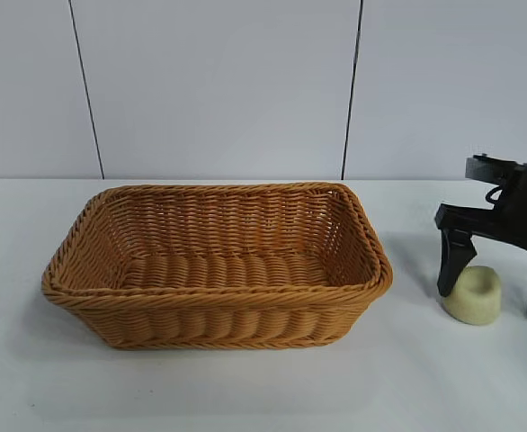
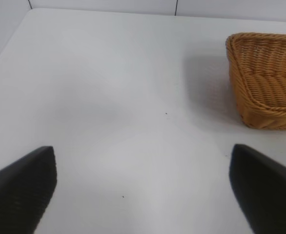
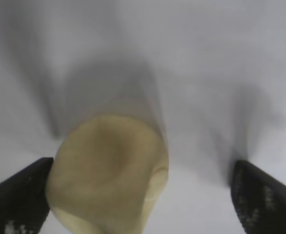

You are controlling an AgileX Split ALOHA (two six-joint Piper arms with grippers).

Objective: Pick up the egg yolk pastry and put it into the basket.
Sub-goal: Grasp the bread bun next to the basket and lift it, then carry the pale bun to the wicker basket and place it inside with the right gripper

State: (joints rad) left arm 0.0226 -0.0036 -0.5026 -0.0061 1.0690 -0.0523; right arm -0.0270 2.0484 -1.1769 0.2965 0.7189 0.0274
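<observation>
White bench [image 1: 245, 387] carries the small pale cream dome-shaped egg yolk pastry [image 1: 472, 294] between the spread fingers of the right tool [image 1: 493, 292], hard against one finger, so closing may nudge it sideways short of the orange-brown woven basket [image 1: 218, 265] beside; left tool [image 2: 143, 187] idles, spread.

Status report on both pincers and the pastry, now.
Right pincer open, straddling the egg yolk pastry on the table, right of the basket. Left pincer open over bare table, idle. Pastry not lifted. Nothing between pastry and basket.
</observation>
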